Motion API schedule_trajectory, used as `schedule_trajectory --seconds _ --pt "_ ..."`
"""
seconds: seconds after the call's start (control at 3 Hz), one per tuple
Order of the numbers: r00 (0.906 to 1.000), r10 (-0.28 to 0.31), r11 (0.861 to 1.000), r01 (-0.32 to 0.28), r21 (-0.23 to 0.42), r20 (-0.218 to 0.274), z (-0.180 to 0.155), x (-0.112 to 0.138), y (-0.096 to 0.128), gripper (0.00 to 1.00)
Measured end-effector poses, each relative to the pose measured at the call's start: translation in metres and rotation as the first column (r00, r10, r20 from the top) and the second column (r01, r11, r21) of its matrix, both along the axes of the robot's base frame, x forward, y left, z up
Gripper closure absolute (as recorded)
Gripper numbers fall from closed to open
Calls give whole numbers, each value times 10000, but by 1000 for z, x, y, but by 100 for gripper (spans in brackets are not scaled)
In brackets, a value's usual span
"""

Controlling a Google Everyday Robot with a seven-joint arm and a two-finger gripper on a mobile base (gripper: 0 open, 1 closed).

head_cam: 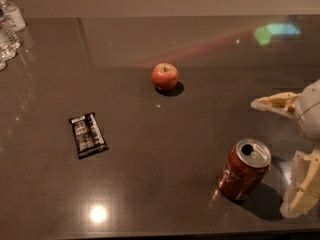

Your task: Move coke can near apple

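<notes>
Camera view has the cream-coloured two-finger tool (276, 158) at the right edge of the frame, low over the dark, glossy grey-brown table (165, 194). Its fingers (278, 103) are released and spread wide. One reaches in from the right at mid height, and the other stands lower, near the bottom right corner. Nothing is clamped between them.

Just left of the tool, beside the gap between the two fingers, stands the red aluminium coke can (244, 170) with white lettering. It is upright on the table with its silver top and dark opening facing up. It touches neither finger, and its shadow falls on the table towards the lower finger.

Farther from the tool, up and to the left, sits the small round red-orange apple (165, 76) with its stem dimple on top. It rests on the table well apart from the coke can, with bare table between the two.

Farther left still, at about the height of the upper finger, the flat black snack wrapper (88, 135) with pale print lies on the table. It is turned a little off square and is well apart from both the apple and the can.

At the corner of the table farthest from the tool, the upper left, stand clear plastic water bottles (7, 31), partly cut off by the frame. Above the tool, a green and blue reflection (277, 32) shows on the table's far surface.
</notes>
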State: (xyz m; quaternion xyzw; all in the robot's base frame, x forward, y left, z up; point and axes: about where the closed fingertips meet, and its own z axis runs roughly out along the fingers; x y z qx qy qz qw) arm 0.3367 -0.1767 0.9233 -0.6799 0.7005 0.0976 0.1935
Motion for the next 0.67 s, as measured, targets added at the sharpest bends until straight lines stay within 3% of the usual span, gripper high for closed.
schedule_trajectory --seconds 0.67 --pt "9988 300 9989 -285 382 -393 -23 -15 19 0"
